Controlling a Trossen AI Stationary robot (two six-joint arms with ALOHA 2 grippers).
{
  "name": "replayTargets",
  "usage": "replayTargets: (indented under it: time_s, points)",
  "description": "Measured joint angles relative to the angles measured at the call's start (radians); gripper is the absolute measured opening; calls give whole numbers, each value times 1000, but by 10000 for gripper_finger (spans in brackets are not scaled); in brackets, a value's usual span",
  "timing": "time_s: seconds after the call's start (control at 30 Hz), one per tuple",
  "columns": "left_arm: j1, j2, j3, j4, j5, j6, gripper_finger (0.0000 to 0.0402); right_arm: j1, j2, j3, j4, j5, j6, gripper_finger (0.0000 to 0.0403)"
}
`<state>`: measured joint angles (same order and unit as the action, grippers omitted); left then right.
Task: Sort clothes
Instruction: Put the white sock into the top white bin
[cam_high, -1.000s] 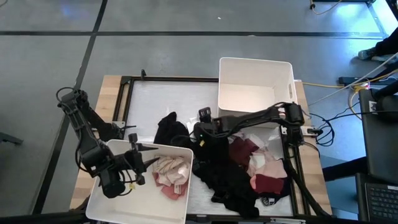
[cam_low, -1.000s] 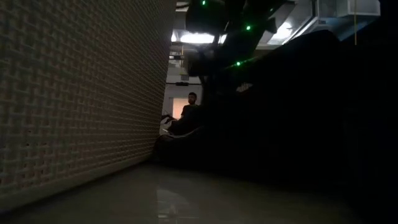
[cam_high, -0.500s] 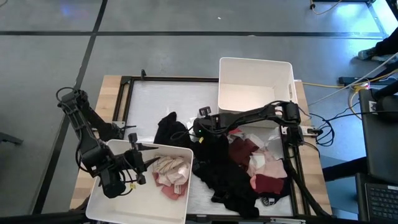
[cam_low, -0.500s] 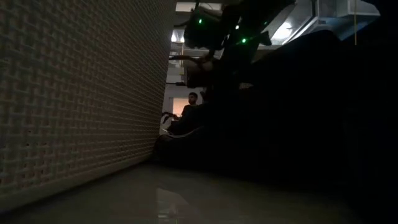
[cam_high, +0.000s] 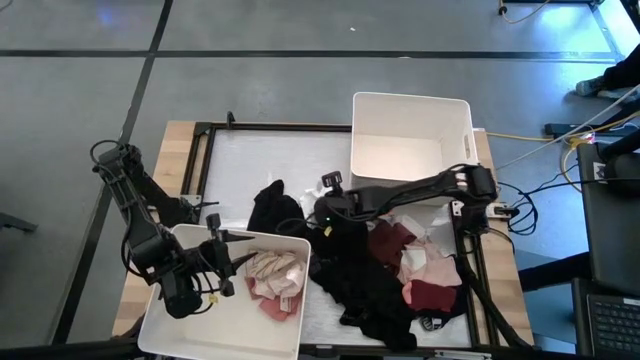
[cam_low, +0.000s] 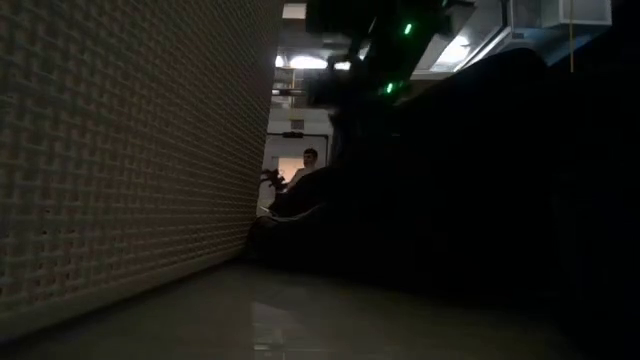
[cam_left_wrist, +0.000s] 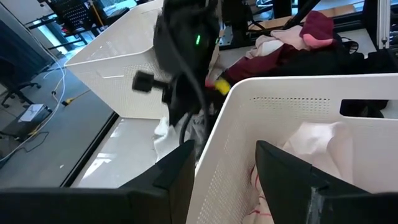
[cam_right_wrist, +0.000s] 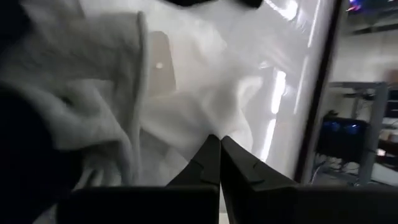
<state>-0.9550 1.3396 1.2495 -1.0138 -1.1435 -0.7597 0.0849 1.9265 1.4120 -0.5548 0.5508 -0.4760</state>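
Your right gripper: jaws closed at the edge of the clothes heaped mid-bench, apparently pinching a white cloth. Your left gripper: jaws open, parked over the near bin, ready above the pale garments already sorted there.

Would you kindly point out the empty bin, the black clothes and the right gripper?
Empty bin (cam_high: 410, 150), high view, bare floor inside.
Black clothes (cam_high: 365, 285), high view, middle of the heap.
Right gripper (cam_right_wrist: 219, 144), right wrist view, meeting fingertips.
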Motion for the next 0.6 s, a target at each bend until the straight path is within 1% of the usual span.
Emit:
replayTargets:
  time_s: [0.2,0.3,0.47,0.6]
  points:
    - [0,0,0,0,0,0,157,46,-133,0,-23,82,4,2]
    - [0,0,0,0,0,0,157,61,-201,0,-24,107,4,2]
    - [0,0,0,0,-4,-3,157,59,-317,0,-25,131,4,2]
    - [0,0,0,0,-11,-18,157,59,-408,0,-20,176,-1,3]
